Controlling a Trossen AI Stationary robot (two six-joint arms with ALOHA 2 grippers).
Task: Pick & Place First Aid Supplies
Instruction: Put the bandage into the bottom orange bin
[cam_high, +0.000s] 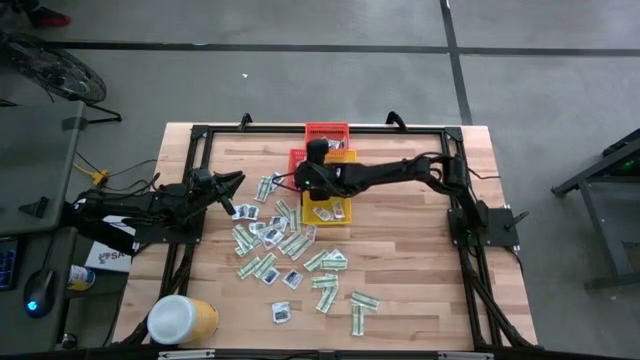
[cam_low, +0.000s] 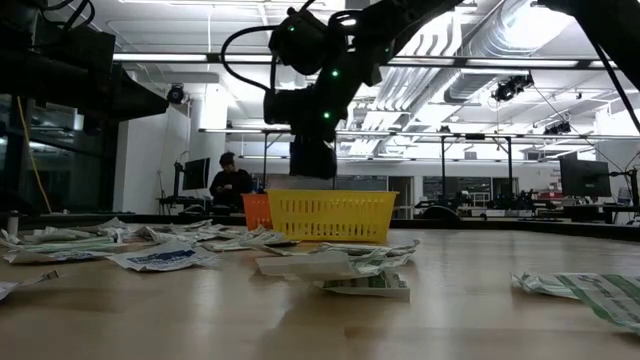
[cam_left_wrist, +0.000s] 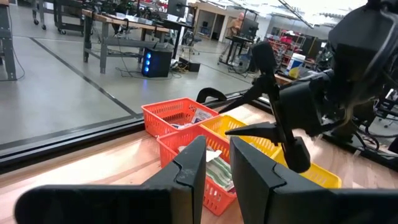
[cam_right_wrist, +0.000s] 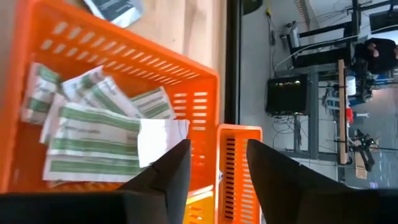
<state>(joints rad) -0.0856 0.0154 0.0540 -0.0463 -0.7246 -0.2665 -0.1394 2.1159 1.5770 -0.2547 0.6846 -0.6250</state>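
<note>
The first aid packets (cam_high: 285, 245) lie scattered across the middle of the wooden surface (cam_high: 420, 270), on the near side of the cluster of small baskets — green-and-white strips mixed with white squares carrying dark blue marks. A few strays sit farther out from the baskets, toward the near edge, such as a green strip (cam_high: 358, 318) and a white square (cam_high: 282, 313). More packets are already sorted: a pile of green-and-white strips (cam_right_wrist: 93, 134) fills the orange basket (cam_right_wrist: 180, 74), and some white squares (cam_high: 328, 212) lie in the yellow basket (cam_high: 347, 216). The red basket (cam_high: 327, 132) stands at the far edge of the surface, just behind the orange one.

The right end effector (cam_right_wrist: 216, 165) hangs over the orange basket, its fingers apart with a clear gap between them and nothing held; a white packet (cam_right_wrist: 160, 138) lies on the strips just below the fingers.

The left end effector (cam_high: 232, 183) waits off to the left of the baskets, above the surface near the edge of the scattered packets. Its fingers (cam_left_wrist: 193, 163) stand a narrow gap apart — nothing is between them.

A big yellow tub with a white lid (cam_high: 182, 319) stands upright at the near-left corner, well apart from the baskets.
</note>
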